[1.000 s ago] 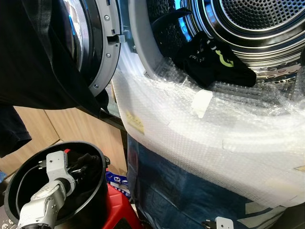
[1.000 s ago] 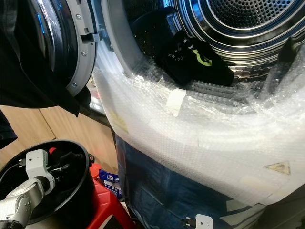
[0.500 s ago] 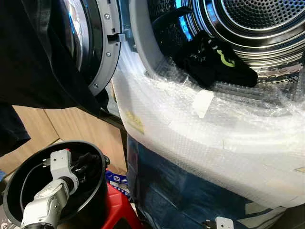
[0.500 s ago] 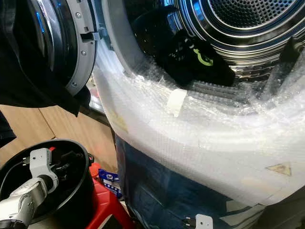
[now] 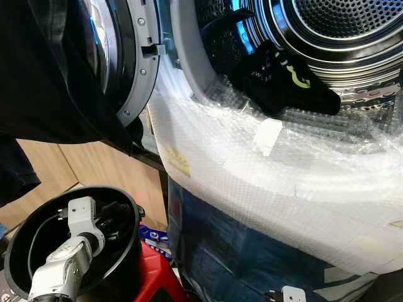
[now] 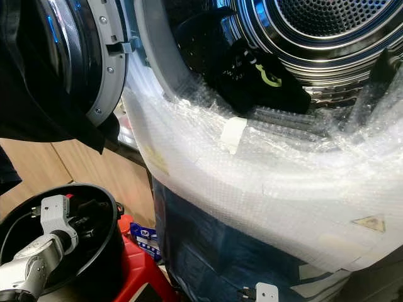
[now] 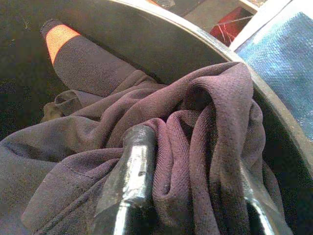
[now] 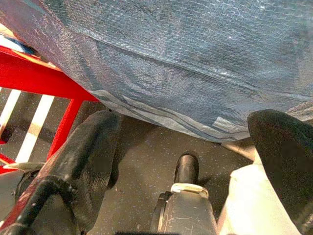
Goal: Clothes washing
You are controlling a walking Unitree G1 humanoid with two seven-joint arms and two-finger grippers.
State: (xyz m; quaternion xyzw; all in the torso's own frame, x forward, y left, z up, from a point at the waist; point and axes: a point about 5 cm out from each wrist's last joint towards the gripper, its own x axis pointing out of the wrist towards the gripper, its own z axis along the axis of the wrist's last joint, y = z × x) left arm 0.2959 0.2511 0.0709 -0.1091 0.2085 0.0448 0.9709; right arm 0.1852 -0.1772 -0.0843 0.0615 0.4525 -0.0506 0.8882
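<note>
Down at lower left, the left gripper [image 7: 190, 196] sits inside the round black plastic bucket [image 5: 25, 236], fingers closed around a fold of dark purple knit garment [image 7: 205, 127]. Centre-right, a black garment with green print [image 5: 283, 78] lies at the drum mouth's lower edge. Right gripper [image 8: 195, 147] hangs low, fingers spread wide, empty.

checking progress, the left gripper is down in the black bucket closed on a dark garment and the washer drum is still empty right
Not quite: the washer drum is not empty. The left eye view shows a black garment with a green mark lying at its mouth. The rest holds: the left gripper is in the black bucket, closed on a dark garment.
</note>
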